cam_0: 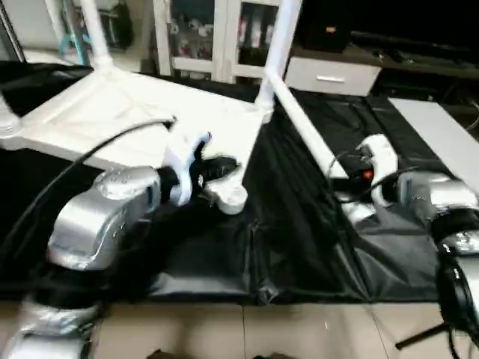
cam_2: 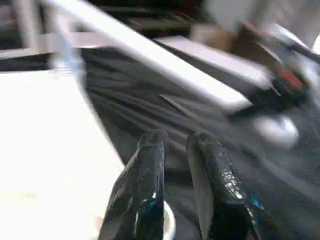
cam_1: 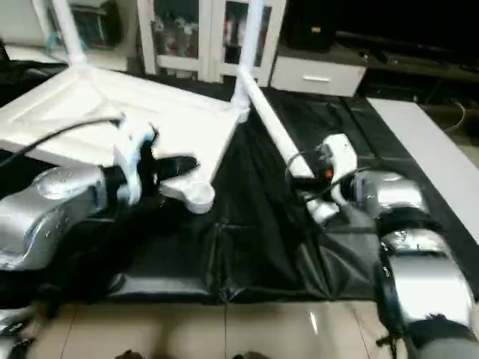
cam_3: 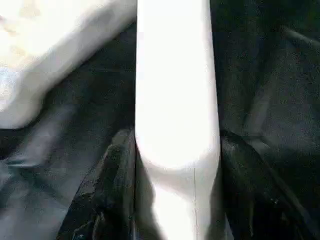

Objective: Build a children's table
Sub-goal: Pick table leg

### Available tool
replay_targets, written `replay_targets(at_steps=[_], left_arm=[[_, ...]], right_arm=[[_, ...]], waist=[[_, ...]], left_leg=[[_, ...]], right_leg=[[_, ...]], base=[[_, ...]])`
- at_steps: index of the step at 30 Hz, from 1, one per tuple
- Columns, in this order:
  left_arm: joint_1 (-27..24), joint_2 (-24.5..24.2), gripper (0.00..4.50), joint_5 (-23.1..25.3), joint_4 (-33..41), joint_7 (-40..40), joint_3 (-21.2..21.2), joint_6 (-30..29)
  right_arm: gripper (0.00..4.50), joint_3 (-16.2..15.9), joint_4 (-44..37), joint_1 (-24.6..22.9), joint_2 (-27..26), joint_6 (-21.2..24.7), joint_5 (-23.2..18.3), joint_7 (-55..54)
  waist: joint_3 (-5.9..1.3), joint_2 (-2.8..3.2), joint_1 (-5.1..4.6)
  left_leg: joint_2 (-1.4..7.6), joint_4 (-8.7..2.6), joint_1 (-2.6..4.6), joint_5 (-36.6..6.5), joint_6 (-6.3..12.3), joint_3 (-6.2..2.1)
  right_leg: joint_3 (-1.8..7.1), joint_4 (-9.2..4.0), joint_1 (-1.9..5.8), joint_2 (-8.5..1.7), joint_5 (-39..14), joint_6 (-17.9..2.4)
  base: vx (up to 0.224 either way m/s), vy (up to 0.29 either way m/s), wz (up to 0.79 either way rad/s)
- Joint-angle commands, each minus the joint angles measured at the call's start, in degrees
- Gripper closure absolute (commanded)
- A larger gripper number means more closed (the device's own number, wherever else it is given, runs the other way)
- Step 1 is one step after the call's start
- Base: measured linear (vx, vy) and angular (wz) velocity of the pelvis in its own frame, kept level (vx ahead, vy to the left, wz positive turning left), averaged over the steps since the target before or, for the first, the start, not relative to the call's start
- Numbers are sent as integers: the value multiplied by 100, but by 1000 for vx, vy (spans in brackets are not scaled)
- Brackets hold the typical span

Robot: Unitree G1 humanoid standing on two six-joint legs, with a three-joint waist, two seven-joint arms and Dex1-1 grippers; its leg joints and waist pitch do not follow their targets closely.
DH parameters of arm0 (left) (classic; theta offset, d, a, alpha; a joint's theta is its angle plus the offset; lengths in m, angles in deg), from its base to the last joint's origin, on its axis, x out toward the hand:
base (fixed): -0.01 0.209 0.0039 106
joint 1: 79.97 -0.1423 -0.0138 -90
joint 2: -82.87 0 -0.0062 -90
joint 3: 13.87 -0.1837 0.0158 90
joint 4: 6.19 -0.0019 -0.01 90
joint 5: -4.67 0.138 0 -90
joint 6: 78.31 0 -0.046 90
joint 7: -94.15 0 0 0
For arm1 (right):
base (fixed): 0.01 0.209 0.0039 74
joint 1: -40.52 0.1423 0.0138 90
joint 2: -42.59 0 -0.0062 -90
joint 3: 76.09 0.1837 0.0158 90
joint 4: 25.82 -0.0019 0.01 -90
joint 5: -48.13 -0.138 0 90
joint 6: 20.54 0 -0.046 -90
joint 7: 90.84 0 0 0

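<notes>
Nearest you are the two silver forearms, the left arm (cam_0: 97, 217) low on the left and the right arm (cam_1: 408, 247) low on the right, both reaching out over the black sheet (cam_0: 299, 247) that covers the work table.

The tabletop (cam_0: 112, 112) lies upside down on that sheet, ribbed side up, on your left half of the scene. Three legs stand upright in its sockets: one at the far left corner (cam_0: 93, 34), one at the far right corner (cam_0: 278, 45), and a stub showing at the left edge (cam_0: 6, 120). The near right socket (cam_0: 232, 198) is open and has no leg in it.

The fourth leg (cam_0: 310, 138) is held up off the sheet, its long axis running from beside the far right corner of the tabletop diagonally toward you and to the right, ending at the right gripper (cam_1: 318, 191).

Your right gripper sits at the near end of that leg. In the right wrist view the two black fingers (cam_3: 112, 195) stand one on each side of the tube, about its width apart and close against it; they hold it.

Your left gripper (cam_0: 221, 168) hovers just beside the open socket, its fingers (cam_2: 142, 185) a narrow gap apart with nothing between them.
</notes>
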Motion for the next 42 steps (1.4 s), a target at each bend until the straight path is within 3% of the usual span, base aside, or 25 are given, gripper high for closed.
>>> replay_targets(at_steps=[1,2,3,4,8,11,14,15,16,17,19,20,26,33,35,36,37,39,42], left_arm=[[178,228,317,-169,-135,358,236,-177],[240,381,312,-266,-187,445,327,-201],[285,476,299,-321,-220,495,373,-199],[451,787,299,-490,-344,669,511,-206],[705,1124,263,-673,-493,797,632,-353],[945,1397,241,-688,-705,904,672,-449],[1072,1595,226,-721,-822,1009,703,-447],[1105,1666,203,-798,-823,1021,760,-412],[1108,1672,203,-806,-823,1023,765,-409],[1160,1768,195,-994,-787,1032,887,-413],[1197,1829,183,-1148,-739,1045,989,-458],[1227,1863,171,-1218,-702,1052,1055,-502],[1194,1921,139,-1408,-573,920,1131,-614],[1112,1946,76,-1979,-330,572,1140,-912],[1109,1900,62,-1925,-317,520,1086,-938],[1108,1910,51,-1978,-320,473,1105,-929],[1107,1921,39,-2053,-319,432,1136,-934],[1097,1887,26,-2078,-319,401,1131,-977],[1016,1677,5,-1704,-496,474,910,-903]], right_arm=[[264,166,-826,-267,117,375,-374,169],[264,217,-1232,-446,120,450,-548,216],[264,273,-1474,-535,107,551,-695,249],[264,483,-2278,-814,45,888,-1221,371],[264,897,-3085,-974,-124,1514,-2001,543],[264,1160,-3693,-1087,-273,2177,-2708,707],[264,1198,-4356,-1321,-300,2731,-3319,818],[264,1138,-4496,-1389,-277,2800,-3380,851],[264,1134,-4509,-1396,-275,2806,-3386,849],[264,1133,-4669,-1469,-270,2940,-3494,765],[264,1174,-4737,-1488,-281,3053,-3564,681],[264,1198,-4803,-1494,-285,3146,-3582,617],[264,1232,-4905,-1479,-271,3307,-3736,465],[264,1032,-5148,-1607,-192,3397,-3814,398],[264,939,-5202,-1647,-140,3353,-3786,430],[264,960,-5211,-1645,-173,3349,-3796,371],[264,994,-5213,-1636,-211,3351,-3813,307],[264,1044,-5194,-1613,-231,3320,-3830,261],[264,1437,-5083,-1395,-349,3364,-4103,59]], waist=[[-407,-3,28],[-414,-25,37],[-408,-1,44],[-413,-11,89],[-430,-12,114],[-409,-43,127],[-403,-49,149],[-404,-88,136],[-412,-77,151],[-417,-114,141],[-415,-87,145],[-407,-126,137],[-405,-160,137],[-403,-152,150],[-394,-156,152],[-393,-161,151],[-391,-129,149],[-389,-141,145],[-396,-117,133]], left_leg=[[-58,-393,-25,-830,93,141],[-51,-395,-24,-803,108,132],[-58,-399,-22,-826,101,132],[-58,-392,5,-809,151,147],[-47,-398,-3,-813,227,128],[-67,-397,-5,-840,224,136],[-48,-407,-1,-829,196,118],[-48,-409,-7,-817,185,118],[-47,-409,-6,-779,174,115],[-34,-413,-17,-704,151,110],[-37,-414,-10,-681,100,108],[-43,-413,-16,-713,61,111],[-43,-411,-22,-645,45,106],[-36,-418,-8,-587,-8,101],[-32,-423,-9,-646,-17,99],[-37,-422,-15,-677,-17,101],[-38,-428,-13,-729,-36,94],[-41,-431,-20,-783,-56,90],[-42,-435,-4,-790,-82,80]], right_leg=[[164,-411,417,-193,-1701,-925],[156,-406,413,-203,-1709,-927],[154,-411,405,-197,-1751,-925],[174,-448,416,-197,-1637,-906],[148,-428,405,-203,-1631,-951],[147,-481,400,-190,-1896,-815],[133,-514,402,-223,-2129,-668],[126,-534,399,-217,-2182,-610],[128,-529,408,-227,-2167,-592],[130,-524,406,-235,-2105,-593],[131,-516,393,-238,-2053,-637],[127,-520,393,-235,-2093,-617],[127,-528,393,-243,-2150,-487],[134,-495,401,-241,-1828,-595],[133,-507,399,-242,-1885,-576],[132,-515,401,-243,-1942,-552],[132,-527,401,-243,-2024,-519],[126,-543,401,-243,-2137,-459],[122,-537,378,-241,-2178,-415]], base=[[0,0,0],[0,0,0],[0,0,0],[0,0,0],[0,0,0],[0,0,0],[0,0,0],[0,0,0],[0,0,0],[0,0,0],[0,0,0],[0,0,0],[0,0,0],[0,0,0],[0,0,0],[0,0,0],[0,0,0],[0,0,0],[0,0,0]])
